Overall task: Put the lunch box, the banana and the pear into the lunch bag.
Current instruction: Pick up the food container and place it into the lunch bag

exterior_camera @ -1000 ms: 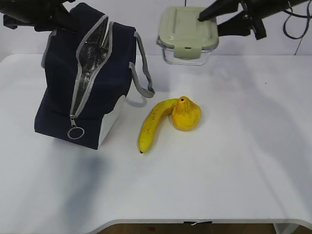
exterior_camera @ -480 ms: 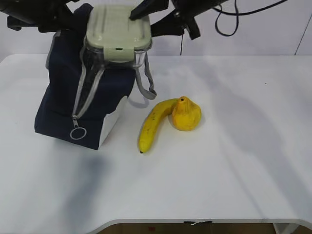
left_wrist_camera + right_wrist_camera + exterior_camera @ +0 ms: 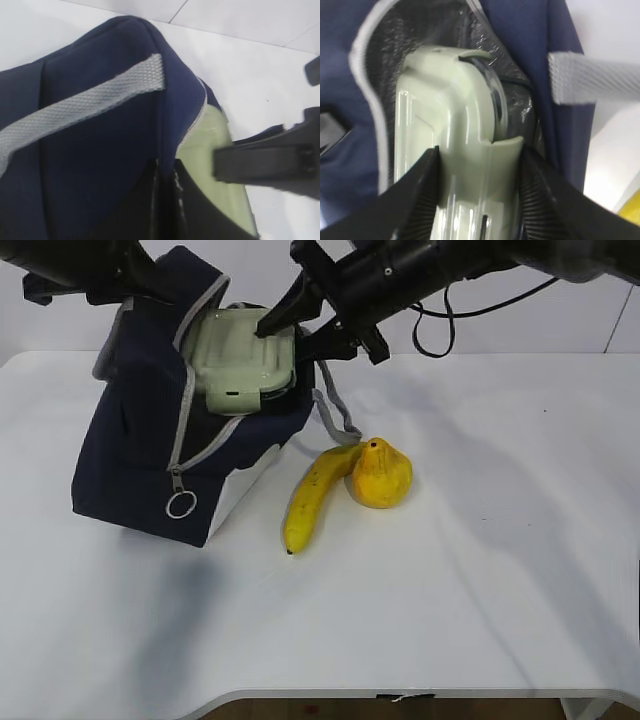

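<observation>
At the lunch bag's [image 3: 150,455] mouth, its rim is being pinched wide by the closed left gripper [image 3: 165,200] so the lunch box [image 3: 240,360], clamped half-open in the right gripper [image 3: 477,200], is being admitted.

Lunch bag [image 3: 135,455]: boxy, navy fabric, grey zipper with ring pull, grey webbing handles, white lower corner, silver foil lining; unzipped, leaning, at table's left rear.
Lunch box [image 3: 238,360]: clear, rounded corners, sage-green lid; tilted lid-forward in the bag's mouth, partly inside.
Banana [image 3: 312,495]: long, curved, yellow, brown-specked; flat on table right of bag, upper end touching pear.
Pear [image 3: 381,476]: squat, golden-yellow, upright, dark stem spot.
</observation>
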Available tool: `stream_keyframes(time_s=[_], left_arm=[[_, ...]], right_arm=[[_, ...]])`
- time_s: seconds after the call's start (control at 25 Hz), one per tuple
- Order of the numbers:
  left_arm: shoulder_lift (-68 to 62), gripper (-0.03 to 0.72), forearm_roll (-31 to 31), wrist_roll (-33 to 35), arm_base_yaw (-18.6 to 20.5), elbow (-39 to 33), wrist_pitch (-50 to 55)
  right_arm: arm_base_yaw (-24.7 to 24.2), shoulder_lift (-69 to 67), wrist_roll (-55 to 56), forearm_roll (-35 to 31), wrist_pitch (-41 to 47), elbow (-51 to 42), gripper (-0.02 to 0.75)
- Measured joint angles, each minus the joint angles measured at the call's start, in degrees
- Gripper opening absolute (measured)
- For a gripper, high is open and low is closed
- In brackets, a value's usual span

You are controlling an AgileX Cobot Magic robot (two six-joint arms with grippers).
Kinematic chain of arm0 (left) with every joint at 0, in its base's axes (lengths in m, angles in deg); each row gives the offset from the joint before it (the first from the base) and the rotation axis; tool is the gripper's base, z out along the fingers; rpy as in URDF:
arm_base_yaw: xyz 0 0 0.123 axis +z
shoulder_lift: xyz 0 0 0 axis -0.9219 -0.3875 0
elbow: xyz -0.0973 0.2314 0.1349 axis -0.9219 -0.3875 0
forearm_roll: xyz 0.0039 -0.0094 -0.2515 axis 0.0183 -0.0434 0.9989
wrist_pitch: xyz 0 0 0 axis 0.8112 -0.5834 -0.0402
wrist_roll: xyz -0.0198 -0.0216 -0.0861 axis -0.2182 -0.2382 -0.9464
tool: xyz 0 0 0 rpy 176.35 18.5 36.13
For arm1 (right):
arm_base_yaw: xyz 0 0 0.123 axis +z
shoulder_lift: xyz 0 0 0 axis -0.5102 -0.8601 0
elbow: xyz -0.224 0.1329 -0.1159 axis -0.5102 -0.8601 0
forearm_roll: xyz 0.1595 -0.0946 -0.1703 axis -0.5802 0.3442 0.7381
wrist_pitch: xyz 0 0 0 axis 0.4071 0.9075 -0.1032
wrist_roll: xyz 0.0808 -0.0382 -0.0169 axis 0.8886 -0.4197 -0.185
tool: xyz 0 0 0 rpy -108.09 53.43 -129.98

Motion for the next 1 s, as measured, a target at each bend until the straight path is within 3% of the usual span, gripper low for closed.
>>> stream_keyframes(time_s=[0.12, 0.48, 1.0], left_arm=[[0.00, -0.006, 1.35, 0.00, 0.00, 0.00, 0.00], [0.00, -0.006, 1.59, 0.00, 0.00, 0.00, 0.00], [0.00, -0.006, 1.59, 0.00, 0.00, 0.00, 0.34]], right_arm=[[2.41, -0.25, -0.48, 3.16, -3.44, 0.00, 0.366], [8.43, -0.78, -7.67, 4.05, -13.23, 0.00, 0.366], [12.75, -4.31, -11.71, 3.94, -14.29, 0.00, 0.366]])
